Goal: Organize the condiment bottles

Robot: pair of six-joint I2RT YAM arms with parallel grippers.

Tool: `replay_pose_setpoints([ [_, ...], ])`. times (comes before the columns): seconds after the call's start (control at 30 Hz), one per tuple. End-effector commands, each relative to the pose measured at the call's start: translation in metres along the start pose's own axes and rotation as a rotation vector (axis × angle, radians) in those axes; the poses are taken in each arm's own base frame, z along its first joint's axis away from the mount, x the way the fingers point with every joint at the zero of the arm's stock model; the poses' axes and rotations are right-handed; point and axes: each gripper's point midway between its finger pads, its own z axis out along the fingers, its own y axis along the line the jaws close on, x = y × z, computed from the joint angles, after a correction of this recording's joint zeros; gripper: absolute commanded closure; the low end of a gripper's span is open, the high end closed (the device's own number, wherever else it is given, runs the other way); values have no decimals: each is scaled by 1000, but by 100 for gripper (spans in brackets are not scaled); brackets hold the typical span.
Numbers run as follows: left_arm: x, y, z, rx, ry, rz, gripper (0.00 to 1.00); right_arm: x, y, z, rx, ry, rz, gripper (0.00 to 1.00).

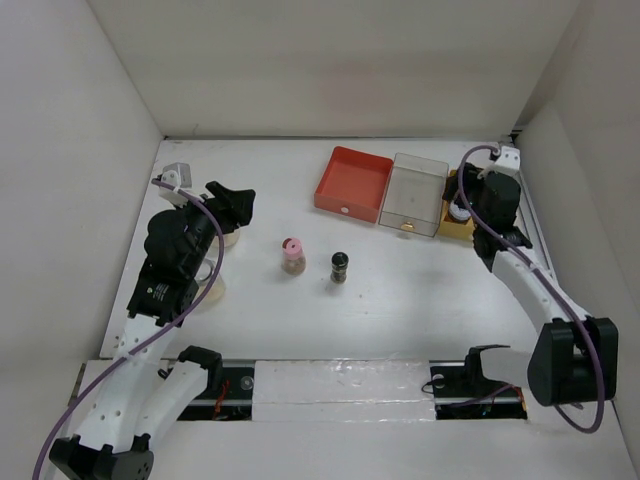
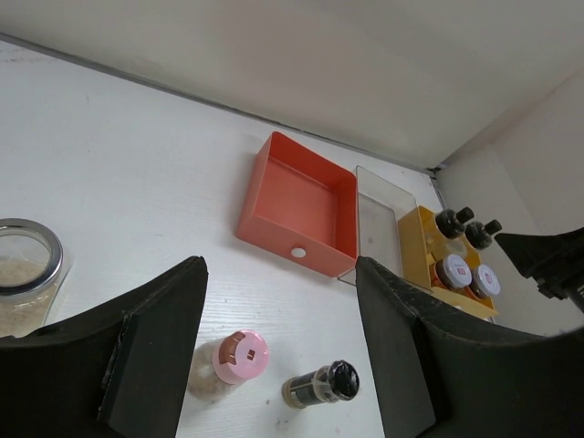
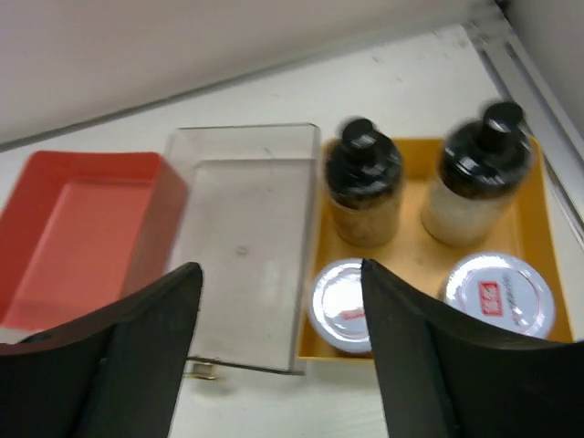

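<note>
A pink-lidded jar point(image 1: 292, 255) point(image 2: 232, 361) and a small black-lidded jar point(image 1: 340, 268) point(image 2: 321, 383) stand mid-table. My left gripper point(image 1: 231, 202) point(image 2: 281, 270) hangs open and empty above and to the left of them. A silver-rimmed jar with beige contents point(image 2: 24, 274) point(image 1: 229, 238) sits just beneath it. My right gripper point(image 1: 463, 197) point(image 3: 281, 269) is open and empty above the seam between the clear tray point(image 3: 239, 237) and the yellow tray point(image 3: 415, 251). The yellow tray holds two black-capped jars point(image 3: 363, 182) point(image 3: 482, 173) and two silver-white-lidded jars point(image 3: 342, 306) point(image 3: 497, 297).
A red tray point(image 1: 353, 180) point(image 2: 297, 205) and the clear tray point(image 1: 412, 193) stand side by side at the back, both holding nothing. White walls close in the table at the left, back and right. Another pale jar point(image 1: 212, 291) shows beside my left arm.
</note>
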Motion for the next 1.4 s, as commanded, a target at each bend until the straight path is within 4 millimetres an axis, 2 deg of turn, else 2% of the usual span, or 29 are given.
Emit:
replay_pose_setpoints([
  [0.0, -9, -4, -1, 24, -40, 1, 39, -52, 62, -20, -185, -114, -27, 28],
  [0.03, -12, -4, -3, 20, -53, 0, 39, -43, 91, -29, -275, -84, -52, 32],
  [0.07, -15, -4, -4, 12, -58, 0, 39, -48, 109, -35, -325, -83, -56, 39],
  [0.13, -16, -3, -4, 4, -63, 0, 39, -32, 141, -45, -431, -37, -124, 58],
  [0.17, -16, -3, -4, 4, -63, 0, 39, -22, 171, -62, -519, -11, -153, 67],
  [0.2, -17, -1, -3, -5, -69, 0, 39, -11, 185, -68, -562, 21, -181, 73],
  [0.23, -17, -1, -6, -5, -69, 0, 39, -2, 198, -75, -610, 38, -230, 73],
  [0.27, -18, 1, -6, -14, -75, -1, 39, 16, 222, -95, -711, 85, -280, 58],
  [0.3, -18, 1, -6, -14, -75, -1, 39, 27, 230, -106, -751, 117, -294, 58],
  [0.33, -18, 1, -6, -14, -75, -1, 39, 38, 239, -113, -788, 145, -338, 38],
  [0.37, -18, 1, -6, -14, -75, -1, 39, 51, 241, -123, -809, 195, -377, 29],
  [0.4, -18, 1, -6, -14, -75, -1, 39, 65, 255, -138, -861, 228, -414, 24],
  [0.43, -18, 1, -6, -14, -75, -1, 39, 76, 259, -147, -886, 253, -442, 17],
  [0.47, -18, 1, -6, -14, -75, -1, 39, 91, 263, -152, -904, 289, -471, 15],
  [0.5, -18, 1, -6, -14, -75, -1, 39, 108, 268, -165, -939, 331, -509, 13],
  [0.53, -18, 1, -6, -14, -75, -1, 39, 117, 270, -170, -951, 356, -524, 11],
  [0.57, -18, 1, -6, -14, -75, -1, 39, 128, 271, -169, -943, 378, -541, 9],
  [0.8, -20, -1, -8, -9, -83, -1, 39, 178, 274, -159, -930, 485, -574, 9],
  [0.93, -20, -1, -8, -9, -83, -1, 39, 194, 280, -156, -933, 502, -573, 19],
  [0.97, -20, -1, -8, -9, -83, -1, 39, 190, 281, -151, -912, 479, -572, 20],
  [1.03, -20, -1, -8, -9, -83, -1, 39, 197, 282, -145, -896, 487, -580, 27],
  [1.1, -20, -1, -8, -9, -83, -1, 39, 190, 288, -141, -894, 452, -556, 40],
  [1.13, -20, -1, -8, -9, -83, -1, 39, 190, 288, -140, -881, 452, -548, 53],
  [1.2, -19, -2, -8, -2, -78, -1, 39, 177, 290, -137, -858, 420, -531, 58],
  [1.27, -19, -2, -8, -1, -78, -1, 39, 139, 297, -136, -832, 327, -498, 59],
  [1.37, -17, -5, -6, 17, -66, 0, 39, 74, 285, -107, -725, 186, -427, 59],
])
